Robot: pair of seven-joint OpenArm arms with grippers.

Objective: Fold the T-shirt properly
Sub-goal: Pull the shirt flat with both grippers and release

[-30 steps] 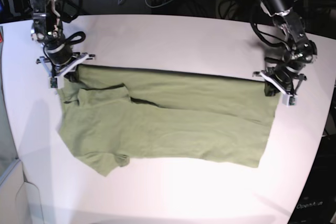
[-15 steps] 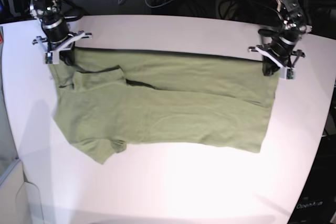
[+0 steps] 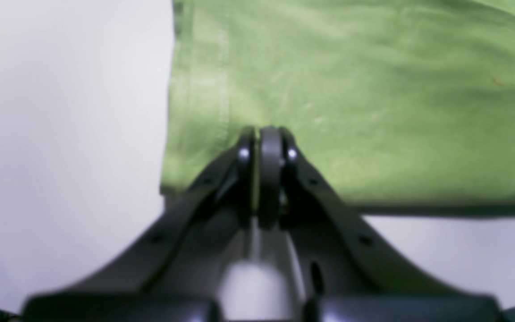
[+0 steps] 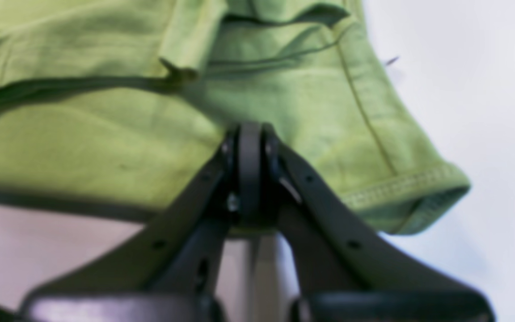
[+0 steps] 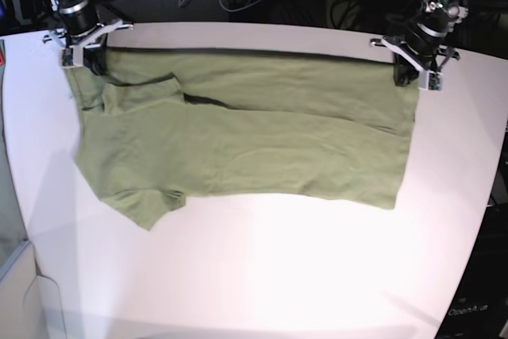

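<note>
We saw the white worktop (image 5: 262,275) carrying the olive T-shirt (image 5: 254,148), which lay spread across its far half with one sleeve folded in. Our left hand (image 5: 413,65) was pinched tight on the shirt's far edge at one corner, and our right hand (image 5: 83,41) was likewise clamped on that edge beside the sleeve.

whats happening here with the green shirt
A two-armed robot is folding an olive-green T-shirt on a white table. The left gripper and the right gripper are each shut on a far corner of the shirt, holding its far edge taut between them. The rest lies spread toward the near side, one sleeve folded in.
</note>
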